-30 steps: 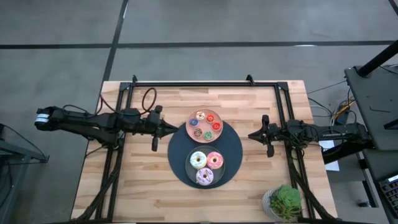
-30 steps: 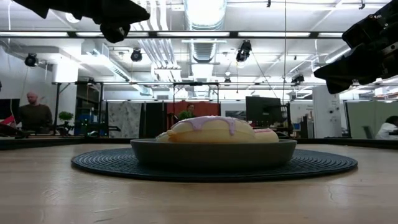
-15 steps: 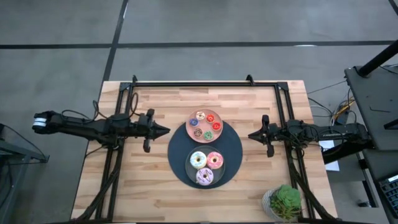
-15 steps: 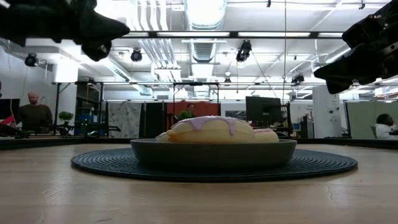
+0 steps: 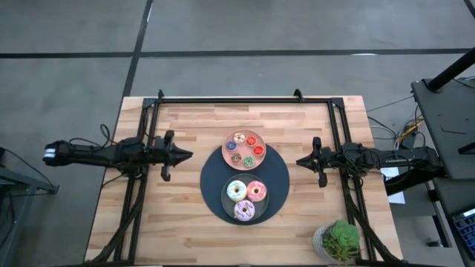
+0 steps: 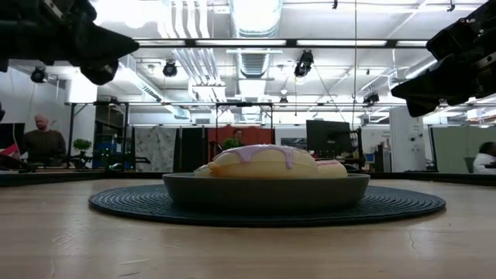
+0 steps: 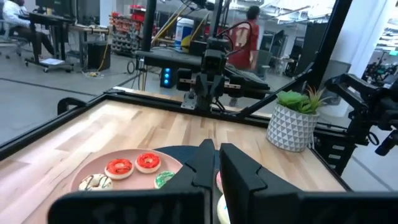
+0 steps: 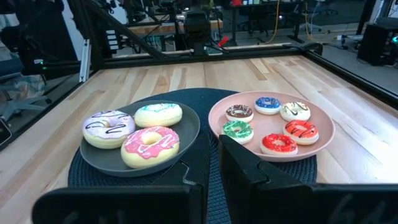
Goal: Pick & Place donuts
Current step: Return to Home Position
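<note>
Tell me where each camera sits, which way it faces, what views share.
High view: above the table, facing straight down; both arms show, left gripper and right gripper flanking the pink plate and grey plate.
Low view: table-top height, level across the grey plate into the room; arms at top corners.
Left wrist view: on the left arm, past its own fingers towards the right arm.
Right wrist view: mirrored, past its fingers towards the left arm.
Shared: both wrist views show the pink plate.
</note>
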Motion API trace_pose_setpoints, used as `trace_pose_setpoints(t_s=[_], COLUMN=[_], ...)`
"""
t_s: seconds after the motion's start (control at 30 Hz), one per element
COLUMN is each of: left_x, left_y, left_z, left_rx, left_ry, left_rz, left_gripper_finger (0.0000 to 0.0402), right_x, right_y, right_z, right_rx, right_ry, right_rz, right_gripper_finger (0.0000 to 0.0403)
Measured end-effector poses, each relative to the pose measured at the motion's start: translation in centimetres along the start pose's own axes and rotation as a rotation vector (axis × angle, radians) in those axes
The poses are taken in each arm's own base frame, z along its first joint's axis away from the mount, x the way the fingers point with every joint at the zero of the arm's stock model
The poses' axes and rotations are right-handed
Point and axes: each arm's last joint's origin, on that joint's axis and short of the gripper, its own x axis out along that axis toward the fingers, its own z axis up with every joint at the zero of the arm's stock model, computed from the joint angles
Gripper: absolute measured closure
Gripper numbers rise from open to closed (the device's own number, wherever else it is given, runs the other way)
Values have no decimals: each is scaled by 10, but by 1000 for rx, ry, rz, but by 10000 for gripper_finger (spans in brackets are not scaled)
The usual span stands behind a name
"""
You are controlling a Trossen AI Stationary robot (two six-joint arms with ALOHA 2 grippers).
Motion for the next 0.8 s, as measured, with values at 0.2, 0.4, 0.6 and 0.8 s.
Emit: trace_pose_setpoints(t_s=[0.2,0.4,0.6,0.8], left_x=[-7,-12,-16,-21], left_y=[3,6,7,7], left_z=[-14,-27,-30,-32], left_rx=[1,16,40,43], left_ry=[2,-3,-21,-5], left_rz=[0,-1,-4,-1], left_gripper_finger=[402,402,402,402], right_x=[0,0,0,0], right_y=[0,0,0,0], right_z=[0,0,0,0], right_rx=[0,0,0,0], right_ry=[0,0,0,0], right_rz=[0,0,0,0], right_gripper_finger=[374,374,374,374])
